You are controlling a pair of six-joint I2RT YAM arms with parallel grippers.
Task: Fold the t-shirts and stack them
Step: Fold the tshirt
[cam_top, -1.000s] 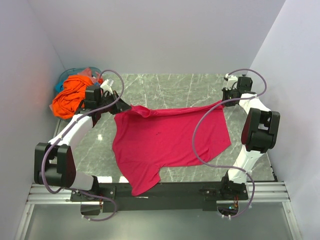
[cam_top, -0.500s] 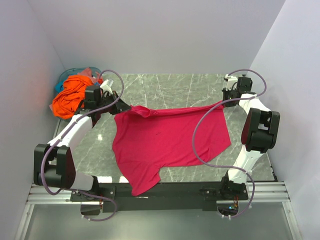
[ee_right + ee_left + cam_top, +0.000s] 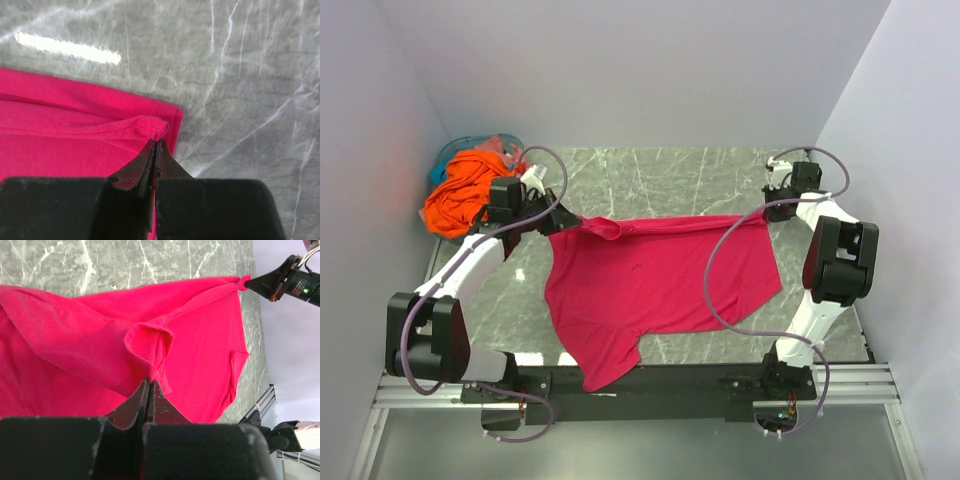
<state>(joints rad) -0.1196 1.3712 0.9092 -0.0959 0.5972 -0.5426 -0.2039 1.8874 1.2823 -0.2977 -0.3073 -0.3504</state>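
Observation:
The crimson-pink t-shirt (image 3: 650,285) lies spread on the marble table, its far edge stretched between my two grippers and a sleeve hanging over the near edge. My left gripper (image 3: 563,221) is shut on its far-left corner, seen in the left wrist view (image 3: 149,381) pinching a fold of cloth (image 3: 150,345). My right gripper (image 3: 767,213) is shut on the far-right corner, seen in the right wrist view (image 3: 155,142) pinching a bunched hem (image 3: 150,127). The bright orange t-shirt (image 3: 465,190) lies heaped at the far left. A bit of salmon-pink cloth (image 3: 502,143) shows behind it.
The teal basket (image 3: 455,152) sits in the far-left corner under the orange heap. Grey walls close in on three sides. The black rail with the arm bases (image 3: 690,380) runs along the near edge. Bare marble (image 3: 670,175) lies beyond the shirt.
Both grippers have shifted slightly down and toward the near side. The shirt otherwise lies the same.

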